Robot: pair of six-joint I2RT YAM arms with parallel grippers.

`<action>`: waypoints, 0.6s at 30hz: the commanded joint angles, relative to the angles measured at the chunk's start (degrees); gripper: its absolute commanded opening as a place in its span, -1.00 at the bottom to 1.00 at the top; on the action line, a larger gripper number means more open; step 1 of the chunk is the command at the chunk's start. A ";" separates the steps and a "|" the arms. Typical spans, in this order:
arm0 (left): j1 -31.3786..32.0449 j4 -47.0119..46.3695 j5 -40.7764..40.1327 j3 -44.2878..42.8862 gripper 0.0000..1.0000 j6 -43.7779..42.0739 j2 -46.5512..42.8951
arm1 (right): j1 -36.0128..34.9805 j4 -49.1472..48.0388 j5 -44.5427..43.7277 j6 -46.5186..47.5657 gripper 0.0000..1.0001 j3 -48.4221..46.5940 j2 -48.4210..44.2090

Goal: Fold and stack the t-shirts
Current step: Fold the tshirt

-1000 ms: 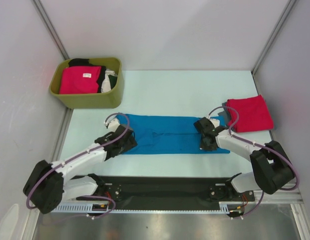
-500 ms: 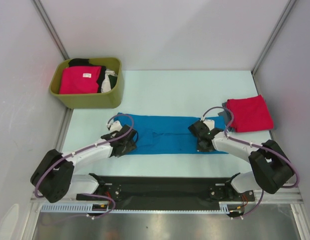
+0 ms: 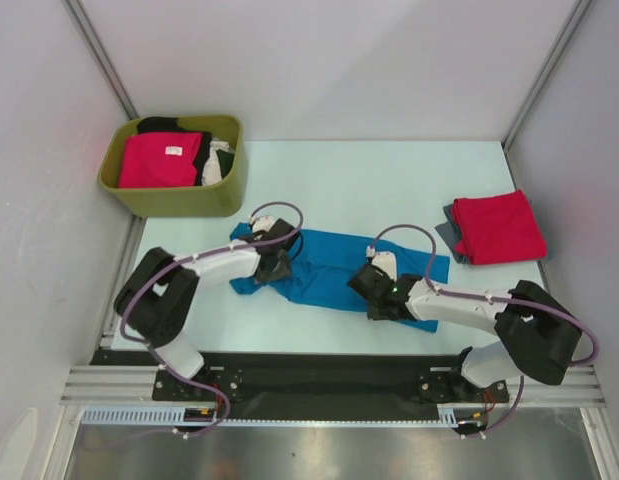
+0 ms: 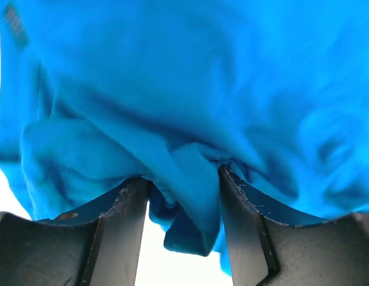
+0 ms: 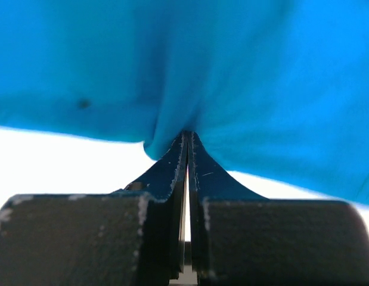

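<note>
Change from above: the blue t-shirt (image 3: pixel 324 262), a flat strip across the tabletop (image 3: pixel 369 180) a second ago, now lies rumpled and slanted, higher at its left end and lower at its right.
Arms from above: the left claw (image 3: pixel 274 262) and the right claw (image 3: pixel 374 295) have both travelled inward from the strip's two ends. They now sit nearer its middle, apart from each other.
Unchanged from above: the folded red t-shirt (image 3: pixel 497 227) stays at the right side of the tabletop. The crimson-pink t-shirt (image 3: pixel 159 160) stays in the tub (image 3: pixel 174 202) at the rear left.
Left wrist, grip: the fingers (image 4: pixel 126 229) stand partly apart with a thick wad of blue cloth filling the gap near their tips and touching both, so the wad looks pinched rather than loose.
Right wrist, grip: the jaws are pressed together on a thin pinch of the same cloth, which drapes away to either side above the pale tabletop.
Meaning for the task: the shirt appears to be turning on the table, its left end going to the back and its right end to the front. The blue t-shirt is not yet a compact fold and its right end lies close beside the red one it should join.
Risk: the cloth is bunching instead of laying over flat, so it may need smoothing.
</note>
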State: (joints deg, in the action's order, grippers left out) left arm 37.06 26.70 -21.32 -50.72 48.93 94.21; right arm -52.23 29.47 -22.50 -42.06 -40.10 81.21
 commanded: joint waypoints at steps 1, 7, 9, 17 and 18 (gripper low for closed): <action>-0.06 -11.94 7.35 -6.11 0.11 -1.02 10.45 | -5.86 -6.87 13.53 -6.18 -1.00 0.72 2.46; -0.93 -6.67 8.48 -28.14 0.10 -5.76 25.30 | -13.59 -21.02 17.05 -9.44 -1.00 -2.26 7.89; -1.55 -4.47 8.84 -35.03 0.10 -7.17 32.04 | -14.30 -25.42 18.27 -9.18 -1.00 -4.01 9.14; -7.08 -1.37 19.53 -68.53 0.12 -15.68 48.86 | -7.03 -28.41 21.87 -4.35 -0.63 -5.96 2.91; -7.70 -2.78 20.26 -69.77 0.15 -16.40 49.48 | -3.70 -28.51 24.15 -3.82 -0.56 -5.78 0.64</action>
State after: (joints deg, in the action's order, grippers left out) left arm 32.25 27.92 -9.63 -115.55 36.56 138.98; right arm -61.47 4.80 -3.27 -47.68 -44.27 87.53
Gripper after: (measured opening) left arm 0.562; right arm 0.193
